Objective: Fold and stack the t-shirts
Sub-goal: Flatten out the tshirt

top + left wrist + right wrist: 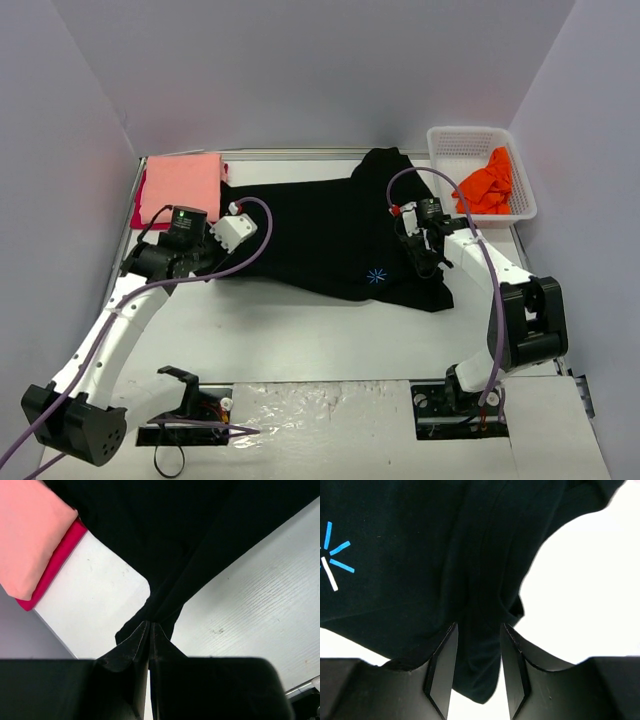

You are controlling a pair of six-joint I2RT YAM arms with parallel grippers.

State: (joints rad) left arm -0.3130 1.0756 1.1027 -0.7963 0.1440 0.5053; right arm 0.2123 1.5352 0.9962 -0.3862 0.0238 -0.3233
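A large black t-shirt [320, 235] lies spread across the middle of the table, with a small blue star print [335, 560] near its front hem. My left gripper [243, 222] is shut on the shirt's left edge; in the left wrist view its fingertips [150, 624] pinch a pulled-up point of black cloth [190, 530]. My right gripper [420, 262] is open over the shirt's right side, and cloth [477, 670] lies below the gap between its fingers [442, 655]. A folded salmon-pink t-shirt [183, 185] rests on a red one [60, 555] at the back left. A bright orange t-shirt [488, 185] lies crumpled in the basket.
The white mesh basket [445, 140] stands at the back right corner. Grey walls close in the table on three sides. Bare white tabletop [300, 335] runs between the shirt and the arm bases.
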